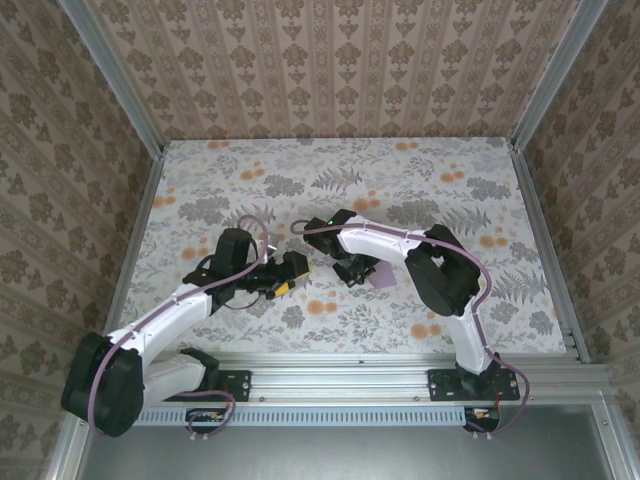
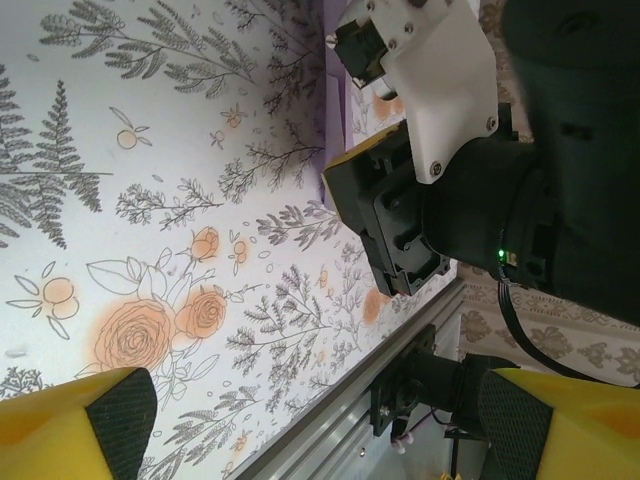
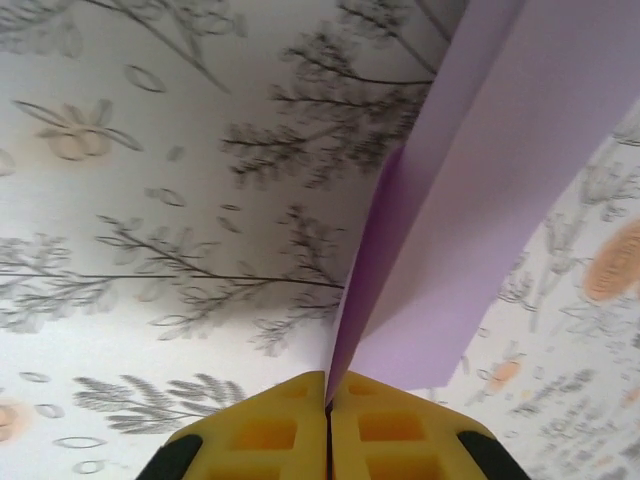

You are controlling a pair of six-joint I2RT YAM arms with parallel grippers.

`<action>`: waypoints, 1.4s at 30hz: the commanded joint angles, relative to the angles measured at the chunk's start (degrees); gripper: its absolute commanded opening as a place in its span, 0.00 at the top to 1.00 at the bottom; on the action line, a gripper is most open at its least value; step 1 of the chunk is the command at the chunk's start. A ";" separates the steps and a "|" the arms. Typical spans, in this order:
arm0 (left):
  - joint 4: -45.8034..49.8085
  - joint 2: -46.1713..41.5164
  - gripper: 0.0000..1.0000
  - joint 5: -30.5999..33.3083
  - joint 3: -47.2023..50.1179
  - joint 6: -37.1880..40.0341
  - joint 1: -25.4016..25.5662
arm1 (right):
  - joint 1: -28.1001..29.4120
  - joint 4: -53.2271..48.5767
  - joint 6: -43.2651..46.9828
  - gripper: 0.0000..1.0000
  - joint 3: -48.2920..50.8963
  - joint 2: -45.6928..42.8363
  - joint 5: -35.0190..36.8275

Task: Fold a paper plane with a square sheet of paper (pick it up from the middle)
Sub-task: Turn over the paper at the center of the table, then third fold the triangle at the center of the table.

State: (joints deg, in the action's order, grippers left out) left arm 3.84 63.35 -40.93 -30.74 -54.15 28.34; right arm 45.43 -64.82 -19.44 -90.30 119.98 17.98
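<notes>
Yellow tips of the right claw (image 3: 328, 405), bottom centre, clench the folded paper (image 3: 480, 200) by its thin edge; it might slip free. Left claw (image 2: 320, 415) gapes released.

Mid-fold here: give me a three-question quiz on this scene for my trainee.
1. True or false: the left end effector is shut.
2. What does the right end effector pinch? A) the folded paper B) a cable C) nothing
3. Fill in: the folded paper's colour is ____.
Key: 1 false; 2 A; 3 lavender.
</notes>
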 commanded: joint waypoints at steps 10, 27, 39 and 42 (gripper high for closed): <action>-0.17 2.68 0.08 -0.49 -2.28 1.85 -0.15 | -6.29 18.61 -2.47 0.73 13.36 -16.93 -21.99; 0.95 27.62 0.28 2.97 -25.50 7.44 10.16 | -23.49 30.29 -4.49 0.63 32.82 -35.66 -39.28; 10.34 43.58 0.58 12.58 -39.68 14.11 17.20 | -34.71 36.04 -3.56 0.62 42.08 -39.13 -47.62; 12.25 46.06 0.65 14.47 -41.17 15.13 18.19 | -35.75 36.83 -3.45 0.62 43.37 -38.99 -48.42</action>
State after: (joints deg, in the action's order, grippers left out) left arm 11.66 107.55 -30.04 -69.84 -42.15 45.71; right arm 10.57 -30.00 -23.77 -48.34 82.43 -27.35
